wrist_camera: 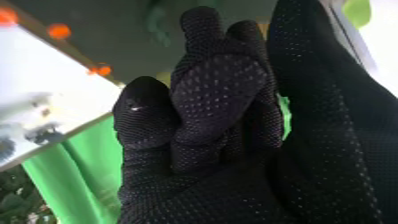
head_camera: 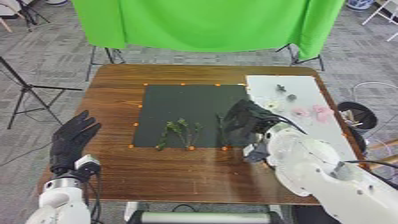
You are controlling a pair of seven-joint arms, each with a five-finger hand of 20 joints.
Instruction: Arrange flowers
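In the head view, the left robot hand [head_camera: 71, 140] was at the left edge of the brown surface [head_camera: 178, 172], its fingers spread only a little and holding nothing. The right robot hand [head_camera: 244, 122] was over the right part of the dark mat [head_camera: 173, 102], hiding some of it and part of the white board's [head_camera: 258, 84] left side; whether it was wide, narrow or holding something could not be told. The right arm covered the surface's near right part and ran out of view. A leafy green sprig [head_camera: 182, 131] lay on the mat's near part, its separate stems hard to count, and a thin dark stem [head_camera: 220, 121] was just left of the right hand. On the board were small dark flowers [head_camera: 291, 97] toward the far side, pale flowers [head_camera: 272, 105] nearer, and pink flowers [head_camera: 322, 113] to the right, their petals indistinct. Right of the surface stood a black bin [head_camera: 357, 116] with something pale inside, too small to identify. In the right wrist view, the right robot hand's glove hid much of the scene behind it; beyond, blurred dark flowers lay on the white board, and a faint greenish stem shape was on the mat.
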